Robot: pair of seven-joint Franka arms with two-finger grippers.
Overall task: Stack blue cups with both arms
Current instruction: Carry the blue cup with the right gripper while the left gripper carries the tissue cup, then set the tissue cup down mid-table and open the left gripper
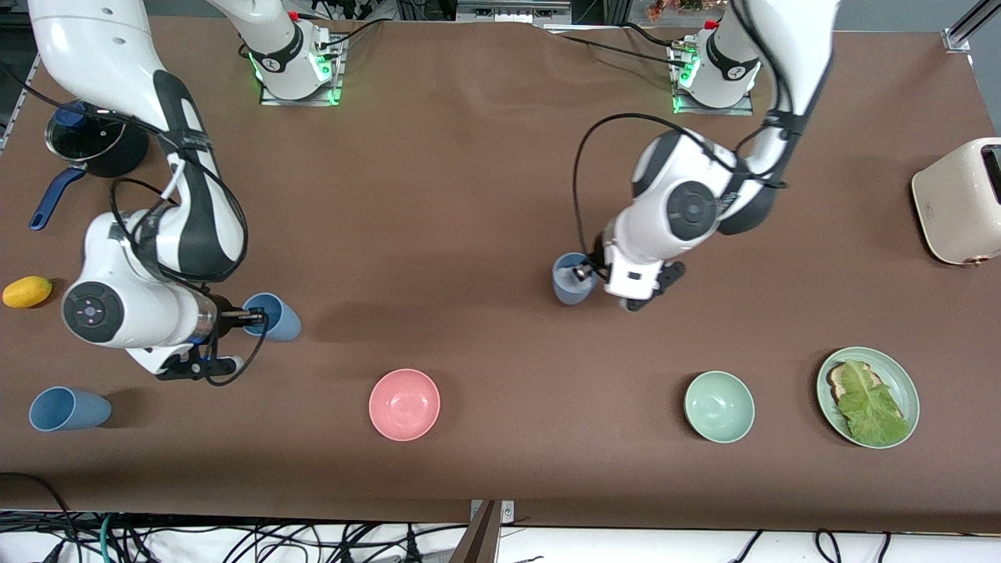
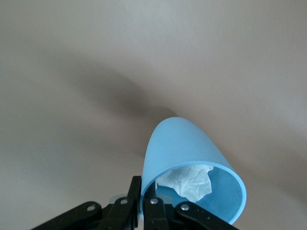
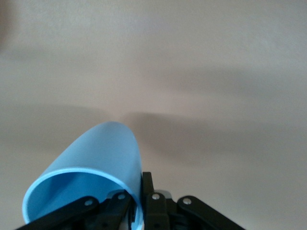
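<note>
Pink bowl, green bowl, spare cup

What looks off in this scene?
White crumpled paper sits inside the cup the left gripper pinches by its rim. A third blue cup lies tipped on its side near the right arm's end of the table.

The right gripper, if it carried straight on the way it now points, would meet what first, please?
The right gripper, shut on the rim of a blue cup, points almost straight down at the table. The table top lies ahead, below its cup; the pink bowl sits nearer the front camera, though depth is uncertain.
</note>
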